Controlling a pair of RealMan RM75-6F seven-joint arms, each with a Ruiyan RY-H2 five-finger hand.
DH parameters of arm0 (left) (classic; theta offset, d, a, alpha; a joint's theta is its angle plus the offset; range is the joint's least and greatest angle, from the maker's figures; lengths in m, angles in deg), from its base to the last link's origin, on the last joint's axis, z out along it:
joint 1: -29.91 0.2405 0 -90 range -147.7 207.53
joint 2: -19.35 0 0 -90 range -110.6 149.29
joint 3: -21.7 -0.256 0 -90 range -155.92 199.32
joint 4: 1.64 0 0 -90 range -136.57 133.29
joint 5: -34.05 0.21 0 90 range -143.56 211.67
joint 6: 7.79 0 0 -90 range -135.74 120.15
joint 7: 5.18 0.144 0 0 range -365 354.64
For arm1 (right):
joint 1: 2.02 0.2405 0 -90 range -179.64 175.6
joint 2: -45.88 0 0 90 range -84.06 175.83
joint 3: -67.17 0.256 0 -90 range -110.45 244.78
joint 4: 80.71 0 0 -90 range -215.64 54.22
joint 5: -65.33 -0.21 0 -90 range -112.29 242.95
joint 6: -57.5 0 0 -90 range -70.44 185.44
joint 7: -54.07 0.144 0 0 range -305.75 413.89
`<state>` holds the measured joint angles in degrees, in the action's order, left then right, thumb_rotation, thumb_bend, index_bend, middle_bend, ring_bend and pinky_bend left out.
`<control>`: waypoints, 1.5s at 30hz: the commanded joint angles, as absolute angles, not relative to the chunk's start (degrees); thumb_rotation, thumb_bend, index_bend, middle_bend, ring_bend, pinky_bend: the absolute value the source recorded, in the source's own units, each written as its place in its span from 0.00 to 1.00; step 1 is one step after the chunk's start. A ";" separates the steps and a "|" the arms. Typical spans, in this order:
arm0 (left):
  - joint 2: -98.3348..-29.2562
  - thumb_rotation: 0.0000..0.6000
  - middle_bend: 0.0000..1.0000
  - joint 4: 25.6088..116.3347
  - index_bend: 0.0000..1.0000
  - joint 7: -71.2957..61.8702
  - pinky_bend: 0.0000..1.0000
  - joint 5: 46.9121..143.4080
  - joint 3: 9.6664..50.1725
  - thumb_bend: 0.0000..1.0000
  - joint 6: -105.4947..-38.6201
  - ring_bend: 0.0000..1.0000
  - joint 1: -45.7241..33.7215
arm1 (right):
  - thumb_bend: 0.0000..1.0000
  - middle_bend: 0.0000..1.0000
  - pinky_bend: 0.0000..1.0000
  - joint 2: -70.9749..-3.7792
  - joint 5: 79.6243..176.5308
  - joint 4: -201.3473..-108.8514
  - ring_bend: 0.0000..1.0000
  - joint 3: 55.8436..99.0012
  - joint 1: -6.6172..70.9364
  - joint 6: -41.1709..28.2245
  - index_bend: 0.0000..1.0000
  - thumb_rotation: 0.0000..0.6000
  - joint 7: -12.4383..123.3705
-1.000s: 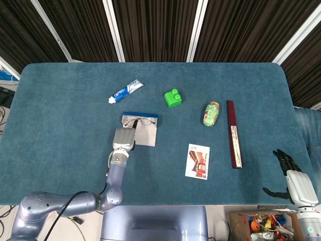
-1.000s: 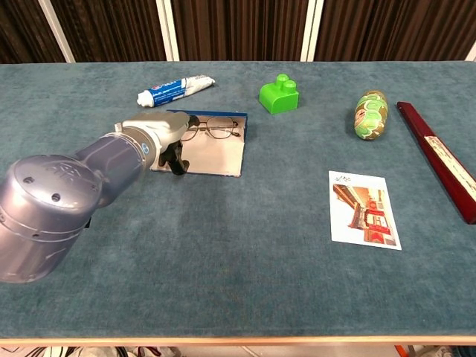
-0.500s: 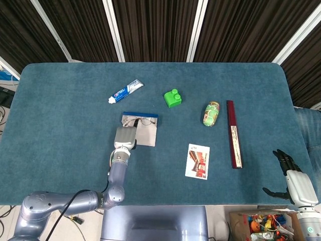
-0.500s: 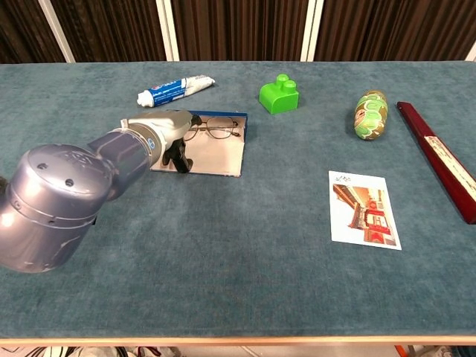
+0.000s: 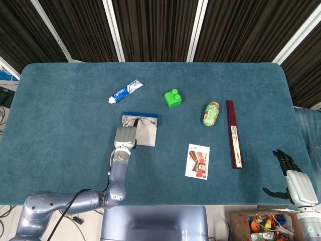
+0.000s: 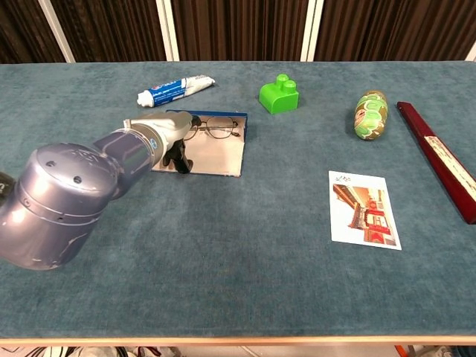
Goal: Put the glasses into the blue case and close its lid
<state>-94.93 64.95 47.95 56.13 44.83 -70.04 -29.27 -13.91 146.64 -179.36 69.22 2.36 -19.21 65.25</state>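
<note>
The blue case (image 5: 140, 115) (image 6: 220, 114) lies open left of the table's middle. Its grey lid (image 5: 146, 134) (image 6: 217, 154) is spread flat toward me. The thin-framed glasses (image 5: 140, 120) (image 6: 216, 129) lie in the case's back half. My left hand (image 5: 125, 136) (image 6: 167, 132) hangs over the left part of the lid, and its dark fingers (image 6: 178, 158) point down onto the lid. The frames do not show whether they grip it. My right hand (image 5: 293, 178) hovers off the table's front right corner with fingers spread and nothing in it.
A toothpaste tube (image 5: 125, 91) (image 6: 174, 90) lies behind the case on its left. A green block (image 5: 172, 98) (image 6: 280, 94), a green packet (image 5: 211, 113) (image 6: 370, 114), a dark red long box (image 5: 233, 133) (image 6: 439, 157) and a picture card (image 5: 197, 161) (image 6: 363, 209) lie to the right.
My left forearm has swung slightly right and nearer the chest camera. The hand stays over the lid's left part. The glasses, the case and my right hand have not moved.
</note>
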 commanded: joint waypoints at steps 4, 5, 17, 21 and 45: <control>-95.34 1.00 0.65 64.00 0.00 48.00 0.70 55.96 45.18 0.47 -69.93 0.63 -29.63 | 0.13 0.00 0.18 -13.83 146.58 -179.40 0.03 69.21 2.36 -19.11 0.02 1.00 65.41; -95.42 1.00 0.65 63.73 0.00 48.04 0.70 55.95 45.28 0.47 -69.96 0.63 -29.74 | 0.13 0.00 0.18 -13.82 146.56 -179.41 0.03 69.21 2.37 -19.07 0.02 1.00 65.45; -96.34 1.00 0.65 60.93 0.00 48.77 0.70 55.27 46.53 0.47 -69.96 0.63 -30.81 | 0.13 0.00 0.18 -13.50 146.27 -179.72 0.03 69.20 2.46 -18.59 0.02 1.00 65.84; -96.26 1.00 0.65 61.81 0.00 48.85 0.70 55.88 46.17 0.47 -70.21 0.63 -30.73 | 0.13 0.00 0.18 -13.59 146.34 -179.64 0.03 69.21 2.45 -18.71 0.02 1.00 65.66; -85.94 1.00 0.19 79.53 0.09 46.50 0.08 68.54 36.38 0.17 -72.90 0.04 -24.66 | 0.13 0.00 0.18 -13.59 146.35 -179.71 0.03 69.17 2.42 -18.69 0.02 1.00 65.72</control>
<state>-86.56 78.96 46.93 68.23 36.80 -73.52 -24.96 -13.59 146.35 -179.70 69.17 2.42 -18.69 65.72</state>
